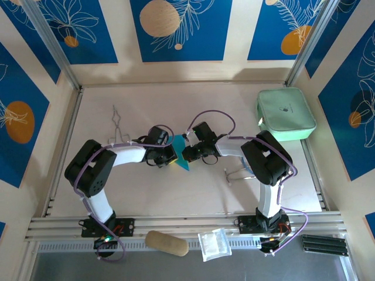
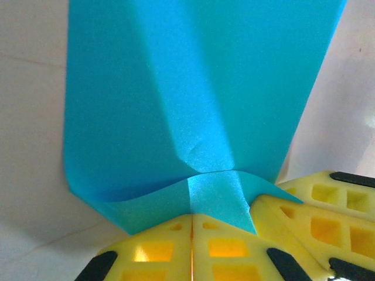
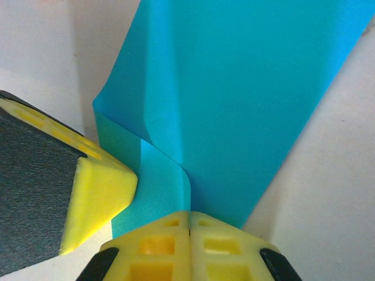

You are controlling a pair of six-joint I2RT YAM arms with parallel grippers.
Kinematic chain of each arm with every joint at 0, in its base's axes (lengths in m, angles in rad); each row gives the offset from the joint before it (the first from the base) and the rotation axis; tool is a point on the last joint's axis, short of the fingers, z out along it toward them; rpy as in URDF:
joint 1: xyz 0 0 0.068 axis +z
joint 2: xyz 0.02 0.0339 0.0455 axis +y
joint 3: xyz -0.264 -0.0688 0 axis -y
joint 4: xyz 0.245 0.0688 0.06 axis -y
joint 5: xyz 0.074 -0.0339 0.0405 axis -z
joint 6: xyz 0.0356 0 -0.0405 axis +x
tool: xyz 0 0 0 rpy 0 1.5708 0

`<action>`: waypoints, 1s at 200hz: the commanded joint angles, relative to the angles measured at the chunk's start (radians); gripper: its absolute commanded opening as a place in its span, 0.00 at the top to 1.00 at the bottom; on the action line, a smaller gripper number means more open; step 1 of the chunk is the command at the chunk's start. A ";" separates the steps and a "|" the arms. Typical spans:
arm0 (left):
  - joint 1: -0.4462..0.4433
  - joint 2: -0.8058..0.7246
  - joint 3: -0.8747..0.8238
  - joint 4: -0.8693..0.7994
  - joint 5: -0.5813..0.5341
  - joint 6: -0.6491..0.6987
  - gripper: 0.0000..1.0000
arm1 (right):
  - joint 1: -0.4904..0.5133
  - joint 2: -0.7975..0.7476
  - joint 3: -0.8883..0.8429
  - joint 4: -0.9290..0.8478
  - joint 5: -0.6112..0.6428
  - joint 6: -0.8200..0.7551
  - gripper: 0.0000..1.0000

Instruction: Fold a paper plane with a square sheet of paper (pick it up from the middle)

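Over the pale table point(image 1: 117, 193) hangs creased, matte teal paper point(image 2: 193, 88).

Top view: bright, even, diffuse light. Soft arm shadows fall on the table point(image 1: 117, 187) around the square sheet of paper point(image 1: 181, 161). Wrist views: sheet saturated, slightly grainy; dim shadow left of it; foreground below it soft.

The top view looks down on the bench point(image 1: 176, 193) from above, behind both arms. The wrist views sit just behind the left tool point(image 2: 191, 218) and right tool point(image 3: 188, 214), close on the same square sheet of paper point(image 2: 193, 88).
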 commanded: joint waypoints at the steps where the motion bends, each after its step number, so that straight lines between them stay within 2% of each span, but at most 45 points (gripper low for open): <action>1: 0.005 0.029 0.004 -0.038 -0.005 -0.003 0.92 | -0.006 0.032 0.013 -0.057 -0.004 0.010 1.00; 21: 0.005 0.035 0.010 -0.058 -0.005 -0.002 0.92 | -0.006 0.018 0.024 -0.070 -0.014 0.017 1.00; 73: 0.006 0.040 0.012 -0.087 -0.010 0.001 0.94 | -0.023 -0.068 0.134 -0.238 -0.043 0.080 0.84; 96: 0.005 0.041 0.014 -0.093 -0.011 0.002 0.94 | -0.042 -0.112 0.150 -0.292 -0.038 0.143 0.75; 124: 0.005 0.043 0.016 -0.093 -0.011 0.002 0.94 | -0.060 -0.139 0.158 -0.359 -0.059 0.181 0.69; 147: 0.005 0.044 0.015 -0.091 -0.010 0.002 0.94 | -0.065 -0.149 0.139 -0.353 -0.183 0.163 0.71; 159: 0.004 0.044 0.015 -0.093 -0.011 0.001 0.94 | -0.059 -0.139 0.140 -0.364 -0.228 0.141 0.77; 182: 0.003 0.046 0.014 -0.092 -0.013 -0.006 0.94 | -0.047 -0.100 0.151 -0.386 -0.257 0.109 0.89; 200: 0.003 0.046 0.011 -0.089 -0.013 -0.015 0.95 | -0.031 -0.074 0.157 -0.391 -0.276 0.088 0.93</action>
